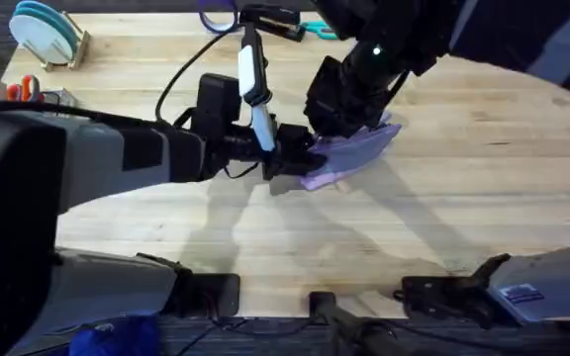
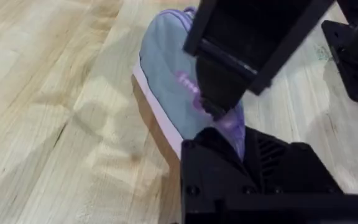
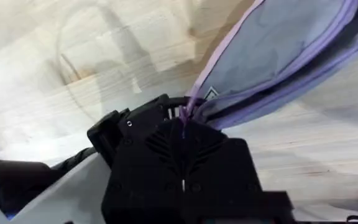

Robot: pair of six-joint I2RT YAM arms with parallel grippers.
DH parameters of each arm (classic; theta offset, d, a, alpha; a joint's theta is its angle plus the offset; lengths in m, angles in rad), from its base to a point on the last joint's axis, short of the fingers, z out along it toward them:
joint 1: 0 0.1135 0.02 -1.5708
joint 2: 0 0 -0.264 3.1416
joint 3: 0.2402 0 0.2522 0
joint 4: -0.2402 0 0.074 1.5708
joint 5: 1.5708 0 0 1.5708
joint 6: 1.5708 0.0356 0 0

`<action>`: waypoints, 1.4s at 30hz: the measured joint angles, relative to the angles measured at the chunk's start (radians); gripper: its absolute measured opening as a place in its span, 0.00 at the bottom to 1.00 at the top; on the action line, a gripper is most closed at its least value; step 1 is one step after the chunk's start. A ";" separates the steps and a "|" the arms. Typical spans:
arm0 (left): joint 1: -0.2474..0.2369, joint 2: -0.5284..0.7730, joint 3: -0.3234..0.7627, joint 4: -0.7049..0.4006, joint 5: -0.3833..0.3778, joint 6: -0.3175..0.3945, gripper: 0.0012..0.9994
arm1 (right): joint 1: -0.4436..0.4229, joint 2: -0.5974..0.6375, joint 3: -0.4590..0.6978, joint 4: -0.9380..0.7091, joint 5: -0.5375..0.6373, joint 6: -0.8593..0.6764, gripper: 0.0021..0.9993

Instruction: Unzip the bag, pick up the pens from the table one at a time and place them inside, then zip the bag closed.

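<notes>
While both my arms meet at the soft lavender fabric pencil pouch [image 1: 349, 153] mid-way across the pale wooden plank table [image 1: 463, 208], my left gripper [image 1: 300, 158] clamps its near-left end and my right gripper [image 1: 339, 114] pinches its zipper edge; pouch runs away rightward.

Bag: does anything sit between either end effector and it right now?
Nothing visible does. Both are already on the bag: the left end effector grips its near end, the right end effector pinches its upper edge. Table around it lies bare.
</notes>
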 joint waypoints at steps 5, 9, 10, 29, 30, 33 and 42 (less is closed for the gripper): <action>0.000 0.000 0.000 0.000 0.000 0.000 0.04 | -0.002 0.000 0.000 0.000 0.001 -0.038 0.03; 0.000 0.000 0.000 0.000 0.000 0.000 0.04 | -0.002 0.000 0.000 -0.021 0.028 -0.077 0.03; 0.000 0.000 0.000 0.000 0.000 0.000 0.04 | -0.002 0.000 0.000 -0.029 0.037 -0.086 0.03; -0.001 0.000 0.000 0.002 0.000 0.000 0.04 | -0.187 0.000 0.000 -0.116 0.135 -0.285 0.03; -0.001 0.000 0.000 0.002 0.000 0.000 0.04 | -0.202 0.000 0.000 -0.117 0.139 -0.297 0.03; -0.001 0.000 0.000 0.002 0.000 0.000 0.04 | -0.241 0.000 0.000 -0.121 0.143 -0.331 0.03; -0.001 0.000 0.000 0.002 0.000 0.000 0.04 | -0.321 0.000 0.000 -0.126 0.147 -0.381 0.03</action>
